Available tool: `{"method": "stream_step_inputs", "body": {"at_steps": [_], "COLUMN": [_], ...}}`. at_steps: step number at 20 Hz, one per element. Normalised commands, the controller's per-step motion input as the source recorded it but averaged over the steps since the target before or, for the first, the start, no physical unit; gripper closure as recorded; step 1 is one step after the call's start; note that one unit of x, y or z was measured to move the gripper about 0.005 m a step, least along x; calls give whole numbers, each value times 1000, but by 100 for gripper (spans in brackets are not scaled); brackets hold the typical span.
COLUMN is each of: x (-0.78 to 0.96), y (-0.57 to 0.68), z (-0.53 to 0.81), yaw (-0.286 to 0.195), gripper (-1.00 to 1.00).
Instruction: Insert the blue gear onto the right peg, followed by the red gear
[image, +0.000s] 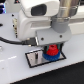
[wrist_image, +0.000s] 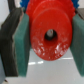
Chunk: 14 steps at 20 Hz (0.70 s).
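In the exterior view my gripper (image: 51, 47) reaches down over the grey black-bordered plate (image: 34, 59). The red gear (image: 51, 51) sits between its fingers, right above the blue gear (image: 50, 57), which lies on the plate toward the exterior view's right. In the wrist view the red gear (wrist_image: 50, 34) fills the middle, its centre hole showing dark, clamped between the two green pads (wrist_image: 22, 42). A bit of blue gear (wrist_image: 44, 4) shows behind it. Not all the pegs are hidden by the gears and gripper.
The white table (image: 15, 72) surrounds the plate. The arm's white body (image: 37, 20) hangs over the plate's far side. A black cable (image: 12, 40) runs across the table at the exterior view's left.
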Motion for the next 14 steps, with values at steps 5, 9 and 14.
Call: {"method": "stream_step_inputs", "body": {"at_steps": [5,9,14], "x": [123,14,12], "y": [56,169,113], "z": [17,525,575], "yaw": [0,0,0], "gripper": [100,-100,-100]}}
